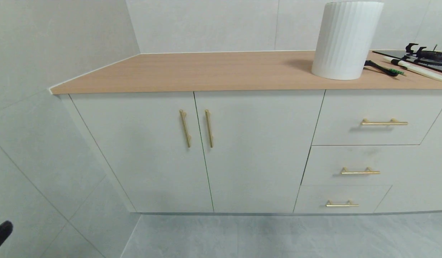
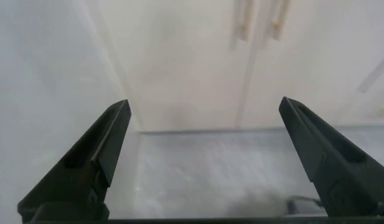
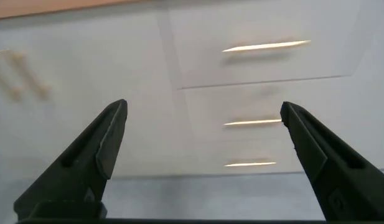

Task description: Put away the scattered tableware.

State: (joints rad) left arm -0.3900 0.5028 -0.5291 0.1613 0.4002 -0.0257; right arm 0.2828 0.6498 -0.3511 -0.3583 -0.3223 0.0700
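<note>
Tableware (image 1: 421, 70) was all still out on the counter (image 1: 206, 71), far right. Nothing was stowed as far as visible, so I'd call the task barely started, with every pick and place still to do.

Left to right:
- Left gripper (image 2: 204, 102) was down low near the floor, facing the cabinet base by the wall corner. Its fingers were spread wide apart with nothing between them.
- Doors (image 1: 142, 150) were both closed with the handles side by side at the seam. Contents were hidden.
- Drawers (image 1: 342, 118) were a stack of three, all pushed in flush. Contents were hidden too.
- Right gripper (image 3: 203, 104) hung in front of the drawer stack. Its fingers were also wide apart and empty.
- Canister (image 1: 344, 39), white and ribbed, stood upright on the counter above the drawers. Its mouth was cut off at the top of the head view, so I couldn't tell whether anything was inside. It's my guess for the drop point, but a drawer is equally possible.
- Black utensil (image 1: 382, 68) lay flat just beside the canister's base, partly behind it. Whether they were touching was unclear.
- White utensil (image 1: 430, 73) lay flat near the black one, angled toward the counter's front edge.
- Hob (image 1: 428, 55) was at the back right, just behind both utensils.

Both arms were well apart from the utensils and below counter level.
</note>
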